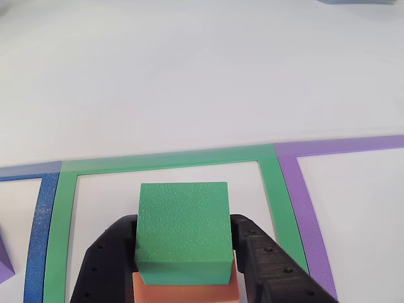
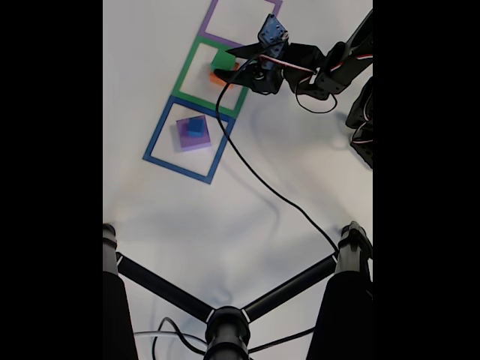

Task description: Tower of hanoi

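In the other view, the green block sits low in the middle of the frame: a matte foam cube with a finely pebbled top and crisp edges. It rests on the orange block, of which a wider, flatter strip shows along the bottom edge. The black claw has one finger on each side of the green block, both pressed against its side faces, so it is grasping that block. Both blocks lie inside the green tape square on the white surface, with a strip of the blue tape square at the left and of the purple tape square at the right.

In the fixed view, the stack is at the upper middle, under the arm. Lower and to the left, inside the blue square, the flat purple slab lies with the small blue cube on top of it. Four blocks in all, one of each colour, in two stacks of two, and three tape squares in a row.
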You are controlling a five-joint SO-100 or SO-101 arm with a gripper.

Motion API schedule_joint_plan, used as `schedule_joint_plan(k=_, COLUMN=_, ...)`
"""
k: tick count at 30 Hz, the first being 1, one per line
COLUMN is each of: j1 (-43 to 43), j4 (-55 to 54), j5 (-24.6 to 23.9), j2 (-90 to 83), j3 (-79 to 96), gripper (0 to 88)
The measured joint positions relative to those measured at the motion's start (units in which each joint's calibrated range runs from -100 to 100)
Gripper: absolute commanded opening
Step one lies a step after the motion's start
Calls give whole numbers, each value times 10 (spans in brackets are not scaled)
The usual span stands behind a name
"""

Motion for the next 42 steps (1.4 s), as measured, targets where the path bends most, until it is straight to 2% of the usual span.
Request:
schedule_joint_plan(k=4, j1=-2, j4=32, j5=0, j2=-29, j3=1, gripper=67)
schedule_joint_plan(k=8, j1=-2, j4=119, j5=0, j2=-118, j3=1, gripper=68)
schedule_joint_plan(k=13, j1=17, j4=338, j5=0, j2=-285, j3=-24, gripper=67)
schedule_joint_plan(k=18, j1=42, j4=617, j5=8, j2=-427, j3=-111, gripper=67)
schedule_joint_plan(k=22, j1=59, j4=823, j5=2, j2=-479, j3=-207, gripper=67)
schedule_joint_plan(k=28, j1=82, j4=1070, j5=8, j2=-504, j3=-368, gripper=68)
schedule_joint_plan(k=32, j1=98, j4=1196, j5=8, j2=-517, j3=-442, gripper=67)
schedule_joint_plan(k=42, j1=199, j4=1414, j5=8, j2=-545, j3=-619, gripper=68)
